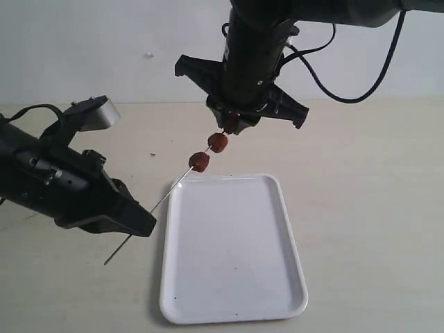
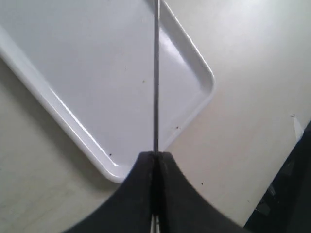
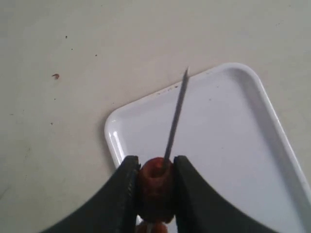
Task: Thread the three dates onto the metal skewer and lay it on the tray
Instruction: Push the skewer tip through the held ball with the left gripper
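The thin metal skewer [image 1: 163,200] slants up from lower left to upper right over the far left corner of the white tray [image 1: 236,263]. My left gripper [image 1: 142,223] is shut on its lower part; in the left wrist view the skewer [image 2: 156,73] runs out from the gripper [image 2: 155,156] across the tray [image 2: 87,63]. Two dates [image 1: 199,161] [image 1: 218,142] sit threaded on the skewer. My right gripper [image 3: 155,167] is shut on the third date [image 3: 155,183], with the skewer's tip [image 3: 178,107] poking through it above the tray [image 3: 228,136].
The left arm's black body [image 1: 48,180] lies low over the table to the left of the tray. The right arm [image 1: 253,48] hangs down from above at the tray's far end. A small reddish crumb [image 3: 56,75] lies on the beige table.
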Motion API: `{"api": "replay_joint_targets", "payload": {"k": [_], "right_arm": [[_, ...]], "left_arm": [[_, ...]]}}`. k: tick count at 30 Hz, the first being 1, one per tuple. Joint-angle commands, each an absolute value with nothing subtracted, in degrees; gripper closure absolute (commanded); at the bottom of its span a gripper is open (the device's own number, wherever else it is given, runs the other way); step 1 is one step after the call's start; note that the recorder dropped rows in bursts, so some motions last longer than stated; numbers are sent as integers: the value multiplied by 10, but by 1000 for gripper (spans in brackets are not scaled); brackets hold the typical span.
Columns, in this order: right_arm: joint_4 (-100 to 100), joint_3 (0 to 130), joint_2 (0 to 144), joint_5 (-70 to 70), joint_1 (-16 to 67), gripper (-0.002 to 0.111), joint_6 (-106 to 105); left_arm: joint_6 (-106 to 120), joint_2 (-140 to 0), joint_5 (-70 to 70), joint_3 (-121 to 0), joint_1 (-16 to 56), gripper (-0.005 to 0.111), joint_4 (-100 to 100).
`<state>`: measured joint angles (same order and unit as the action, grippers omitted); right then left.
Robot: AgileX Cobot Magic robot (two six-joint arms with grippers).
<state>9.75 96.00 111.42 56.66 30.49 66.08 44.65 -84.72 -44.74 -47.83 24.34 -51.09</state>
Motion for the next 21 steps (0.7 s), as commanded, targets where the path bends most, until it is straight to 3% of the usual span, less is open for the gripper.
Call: {"api": "replay_joint_targets", "payload": {"k": [1, 21], "right_arm": [[95, 964, 1108, 570, 332, 84, 661], [105, 964, 1108, 602, 337, 84, 656]], "left_arm": [[447, -849, -435, -504, 246, 107, -527], [454, -849, -442, -510, 246, 107, -525]]}}
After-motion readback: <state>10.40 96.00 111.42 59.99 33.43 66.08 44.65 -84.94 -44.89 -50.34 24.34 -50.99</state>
